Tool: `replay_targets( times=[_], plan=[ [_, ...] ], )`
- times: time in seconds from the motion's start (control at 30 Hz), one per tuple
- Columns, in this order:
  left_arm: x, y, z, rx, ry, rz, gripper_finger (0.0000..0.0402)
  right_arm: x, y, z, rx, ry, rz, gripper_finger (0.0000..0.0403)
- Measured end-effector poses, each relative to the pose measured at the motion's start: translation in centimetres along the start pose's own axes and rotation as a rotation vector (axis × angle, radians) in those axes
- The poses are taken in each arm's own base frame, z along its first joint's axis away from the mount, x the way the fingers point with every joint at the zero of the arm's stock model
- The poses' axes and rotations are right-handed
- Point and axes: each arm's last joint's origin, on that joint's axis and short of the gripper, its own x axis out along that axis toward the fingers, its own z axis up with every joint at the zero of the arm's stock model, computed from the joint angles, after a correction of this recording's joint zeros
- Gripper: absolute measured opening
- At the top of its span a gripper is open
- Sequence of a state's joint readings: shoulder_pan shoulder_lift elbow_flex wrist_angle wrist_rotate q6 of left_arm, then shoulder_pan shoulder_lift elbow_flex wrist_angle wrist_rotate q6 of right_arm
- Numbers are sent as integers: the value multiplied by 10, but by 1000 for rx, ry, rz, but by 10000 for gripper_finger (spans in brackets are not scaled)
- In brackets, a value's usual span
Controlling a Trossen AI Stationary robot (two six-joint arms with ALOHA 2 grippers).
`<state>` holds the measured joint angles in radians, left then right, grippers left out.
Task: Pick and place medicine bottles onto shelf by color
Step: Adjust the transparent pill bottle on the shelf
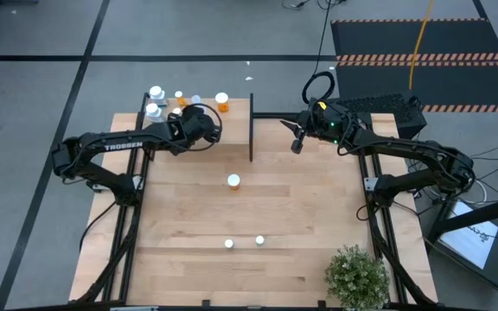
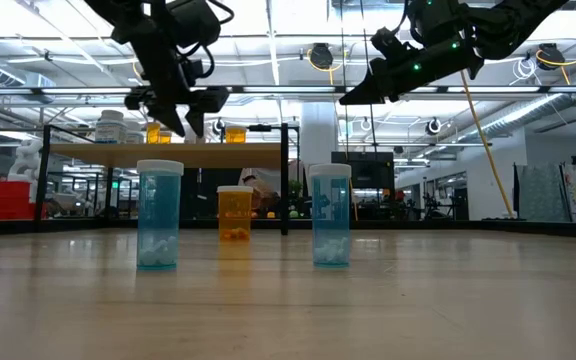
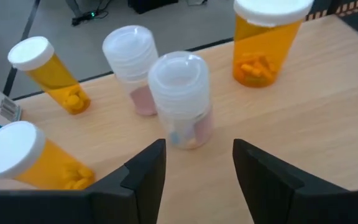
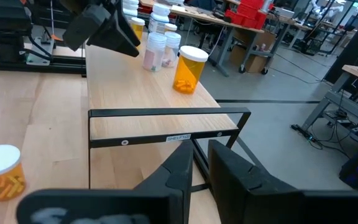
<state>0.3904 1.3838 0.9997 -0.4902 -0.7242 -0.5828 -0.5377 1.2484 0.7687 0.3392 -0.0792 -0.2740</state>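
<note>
Hovering over the shelf (image 1: 199, 97), my left claw (image 3: 197, 163) has its fingers (image 3: 146, 169) apart, with nothing between them. Just past the fingertips a clear bottle (image 3: 182, 99) stands upright on the shelf board, and a second clear bottle (image 3: 133, 68) stands right behind it; I cannot tell whether the two touch. An orange bottle (image 3: 265, 40) stands on the shelf to one side of that pair, well apart from them. Two more orange bottles, one farther (image 3: 50, 73) and one nearer (image 3: 27, 158), stand tilted in my wrist view on the other side.

From above, my left claw (image 1: 199, 125) sits over the shelf's table-side edge, with the white caps (image 1: 156, 93) at the shelf's far end from the black panel (image 1: 251, 128) and an orange bottle (image 1: 222, 103) standing near that panel.

My right claw (image 1: 297, 138) hangs on the other side of the panel from the shelf, raised above the table (image 1: 301, 216), fingers (image 4: 179, 165) nearly together and holding nothing.

Off the shelf, a lone orange bottle (image 1: 233, 181) stands on the table in front of the panel. Farther from the shelf, two blue bottles (image 1: 229, 244) (image 1: 260, 241) stand near each other; seen level across the table, these (image 2: 159, 214) (image 2: 330, 214) are upright with white pills at the bottom, and the orange one (image 2: 234, 212) shows between them. A potted plant (image 1: 355, 275) sits at the table corner farthest from the shelf.
</note>
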Motion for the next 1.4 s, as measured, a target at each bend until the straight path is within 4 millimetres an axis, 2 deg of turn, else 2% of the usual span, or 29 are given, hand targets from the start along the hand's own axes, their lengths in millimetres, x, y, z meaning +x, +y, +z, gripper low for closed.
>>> replay_targets(
  times=[0.43,0.73,0.83,1.0,1.17,1.4],
  plan=[
    [-4,0,-3,-1,19,4,186,0,0,0,-3,0,0,47],
    [-5,-2,-4,-102,15,-7,188,0,0,0,-3,1,0,47],
    [-6,-5,-6,-130,17,-15,199,0,0,0,-3,1,0,47],
    [-8,-7,-6,-158,10,-28,241,0,0,0,-2,1,0,47],
    [-6,-14,0,-162,-64,-44,276,0,0,0,-3,1,0,47],
    [7,-10,2,-153,-79,32,277,0,0,1,-3,-7,-2,47]
  ],
)
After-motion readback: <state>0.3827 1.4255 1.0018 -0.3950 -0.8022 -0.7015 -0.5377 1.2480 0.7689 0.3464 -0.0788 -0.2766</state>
